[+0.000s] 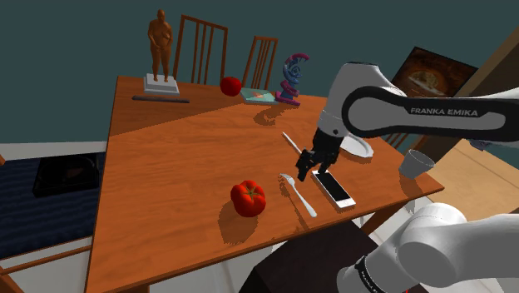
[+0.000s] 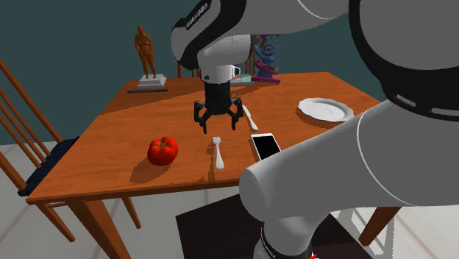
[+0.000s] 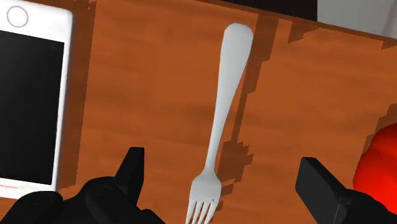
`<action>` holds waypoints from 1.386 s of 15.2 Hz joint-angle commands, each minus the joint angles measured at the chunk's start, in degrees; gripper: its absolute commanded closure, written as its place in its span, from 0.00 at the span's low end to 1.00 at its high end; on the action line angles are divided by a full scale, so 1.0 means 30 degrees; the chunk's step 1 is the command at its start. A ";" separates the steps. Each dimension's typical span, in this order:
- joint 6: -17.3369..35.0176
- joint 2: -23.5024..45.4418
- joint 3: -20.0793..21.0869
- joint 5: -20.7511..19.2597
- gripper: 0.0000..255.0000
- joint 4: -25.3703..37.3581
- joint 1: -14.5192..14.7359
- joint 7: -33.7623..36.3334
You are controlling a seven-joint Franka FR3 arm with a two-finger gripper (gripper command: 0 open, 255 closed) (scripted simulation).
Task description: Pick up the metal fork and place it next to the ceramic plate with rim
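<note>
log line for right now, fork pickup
phase: pre-grasp | gripper: open, over fork, not touching | fork: flat on table between phone and tomato | plate: fork not yet beside it

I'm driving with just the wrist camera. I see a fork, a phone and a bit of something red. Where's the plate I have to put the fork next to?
Observer: The white plate is on the table, past the phone, toward the second exterior view's right.
Operator: What's the red thing?
Observer: A whole tomato, on the fork's other side from the phone.
Operator: Is my gripper touching the table?
Observer: No. The gripper hangs open above the wood, over the fork's tine end.
</note>
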 commanded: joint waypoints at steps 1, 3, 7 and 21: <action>0.1424 0.1011 0.0285 0.0378 0.00 -0.0616 -0.0085 0.0672; 0.2402 0.1669 0.0478 0.0615 0.00 -0.1046 -0.0078 0.1011; 0.3634 0.2140 0.0619 0.0767 0.00 -0.1807 -0.0005 0.0986; 0.4455 0.2507 0.0711 0.0868 1.00 -0.2261 0.0042 0.0969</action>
